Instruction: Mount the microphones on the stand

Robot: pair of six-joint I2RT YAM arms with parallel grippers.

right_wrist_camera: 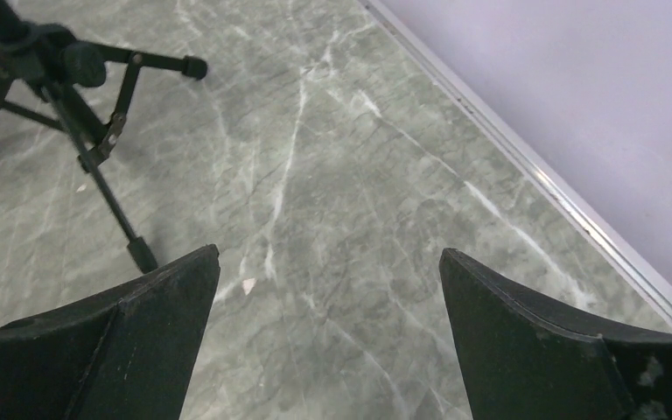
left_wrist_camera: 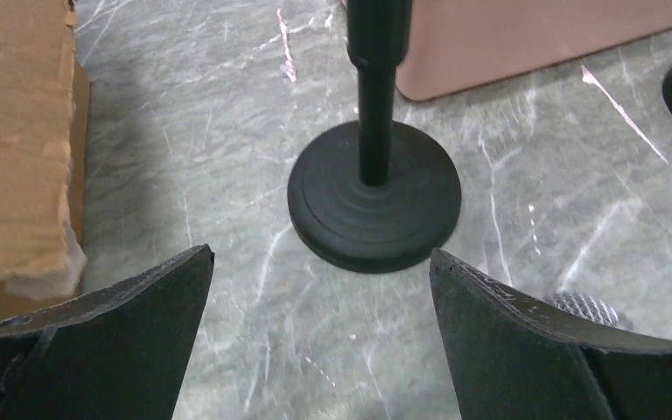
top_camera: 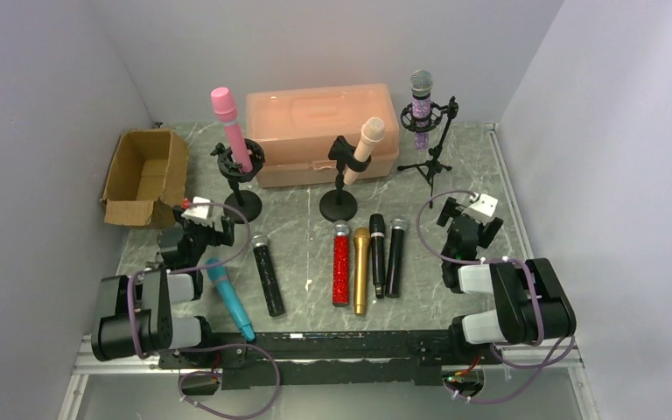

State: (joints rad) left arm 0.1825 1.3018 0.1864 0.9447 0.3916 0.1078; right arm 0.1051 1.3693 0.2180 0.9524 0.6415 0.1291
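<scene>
A pink microphone [top_camera: 227, 131] stands in the left round-base stand [top_camera: 242, 206]. The middle stand [top_camera: 339, 206] holds a peach microphone [top_camera: 363, 144], and the tripod stand [top_camera: 433, 166] holds a purple glitter one [top_camera: 421, 109]. Flat on the table lie several more: teal [top_camera: 230, 300], black glitter [top_camera: 268, 273], red glitter [top_camera: 341, 262], gold [top_camera: 361, 269] and two black ones [top_camera: 386, 255]. My left gripper [top_camera: 210, 225] is open and empty, just short of the left stand's base [left_wrist_camera: 374, 194]. My right gripper [top_camera: 471, 214] is open and empty over bare table, right of the tripod [right_wrist_camera: 70, 87].
A torn cardboard box [top_camera: 144, 178] sits at the back left, close to my left gripper [left_wrist_camera: 321, 262]. A pink plastic case [top_camera: 322, 131] stands behind the stands. The table's metal edge rail [right_wrist_camera: 577, 219] and grey walls close in on the right of my right gripper [right_wrist_camera: 330, 258].
</scene>
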